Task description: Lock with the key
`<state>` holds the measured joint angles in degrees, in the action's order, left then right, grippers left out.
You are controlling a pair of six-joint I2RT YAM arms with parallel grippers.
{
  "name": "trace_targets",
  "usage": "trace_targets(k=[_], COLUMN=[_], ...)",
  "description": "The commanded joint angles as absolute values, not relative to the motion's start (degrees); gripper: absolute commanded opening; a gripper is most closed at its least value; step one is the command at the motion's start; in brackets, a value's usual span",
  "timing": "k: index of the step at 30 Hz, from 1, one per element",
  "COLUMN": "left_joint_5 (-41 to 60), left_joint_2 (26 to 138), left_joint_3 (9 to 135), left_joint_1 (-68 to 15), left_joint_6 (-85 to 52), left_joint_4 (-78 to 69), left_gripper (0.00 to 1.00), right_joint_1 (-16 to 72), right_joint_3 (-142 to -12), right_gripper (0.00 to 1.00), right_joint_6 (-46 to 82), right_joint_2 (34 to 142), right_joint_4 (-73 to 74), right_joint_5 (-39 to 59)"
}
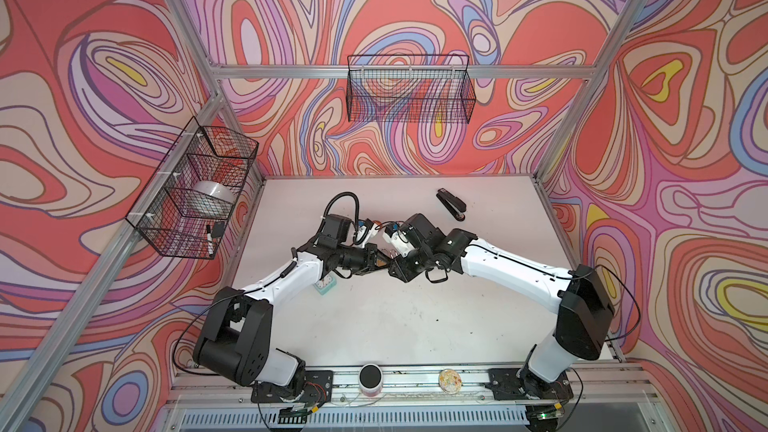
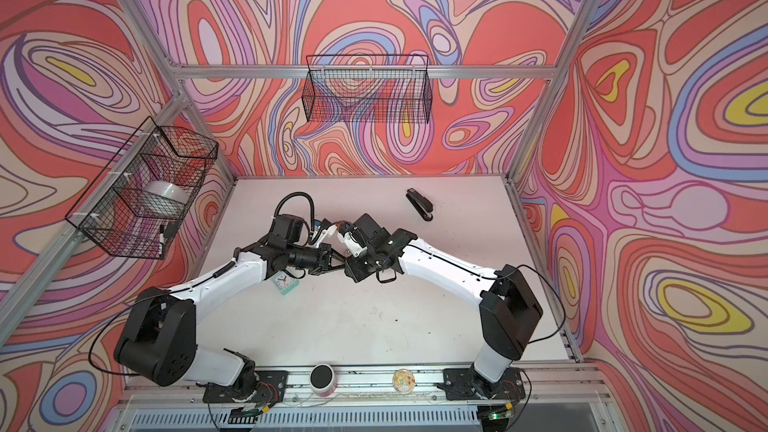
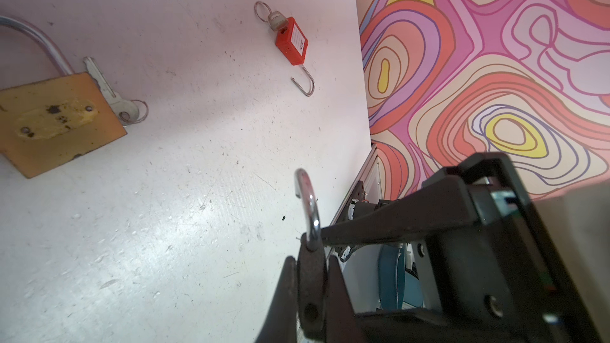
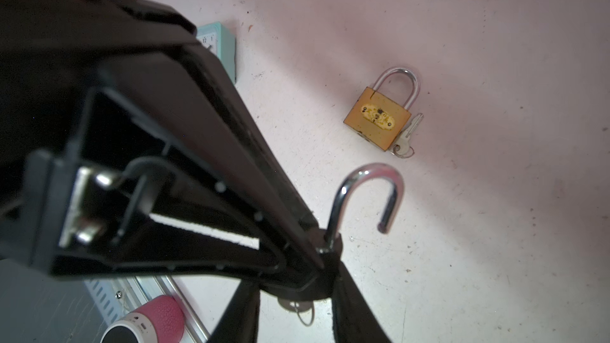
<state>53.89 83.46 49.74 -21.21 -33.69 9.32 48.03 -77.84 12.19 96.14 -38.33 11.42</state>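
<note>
Lock: I see the dark padlock [image 3: 310, 298] lifted off the table [image 1: 415, 326] near its centre, with the stapler [image 1: 451, 204] at about 2 o'clock and the alarm clock [image 1: 325, 287] at about 8 o'clock.
Left gripper [image 3: 312, 265]: clamped on the padlock's body.
Right gripper [image 4: 297, 282]: jaws apart, straddling the lock's base. I cannot tell whether it grips.
Shackle [image 4: 373, 173]: swung open, free end clear of the body.
Key: a key ring [image 4: 298, 310] hangs beneath. Whether the key is seated is hidden.
Progress: lock secured, I judge. Closing the shackle and turning the key remain.
Spare: a brass padlock [image 4: 378, 122] lies nearby, shackle shut.
</note>
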Motion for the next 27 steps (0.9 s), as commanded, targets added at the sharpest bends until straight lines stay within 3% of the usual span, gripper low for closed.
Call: trace_targets(k=[1, 3, 7, 13, 18, 27], left_joint_5=[54.10, 51.35, 42.60, 37.07, 33.06, 31.38], left_joint_2=[82.75, 81.64, 80.25, 80.83, 82.97, 84.85], left_joint_3=[50.24, 49.73, 49.16, 49.53, 48.41, 50.48], left_joint_1=[-21.39, -21.36, -21.11, -21.16, -21.17, -21.27], left_joint_6=[-35.90, -37.80, -43.57, -53.74, -63.42, -71.56], left_joint_4=[4.58, 0.60, -9.93, -32.37, -53.00, -66.35], left_gripper=[0.00, 0.00, 0.00, 0.00, 0.00, 0.00], right_joint_1=[48.13, 47.87, 44.70, 35.37, 28.73, 24.47], right_joint_3=[-79.85, -78.88, -78.05, -73.99, -66.62, -58.89], right_gripper=[0.44, 0.53, 0.59, 0.61, 0.61, 0.59], right_joint_6=[12.02, 13.28, 16.03, 23.47, 38.30, 53.39], right_joint_2=[96.35, 94.48, 90.98, 82.99, 79.18, 80.21], right_joint_4=[-37.63, -36.75, -34.99, -23.62, -1.20, 26.15], right_joint_5=[11.26, 10.47, 12.87, 18.75, 26.86, 35.28])
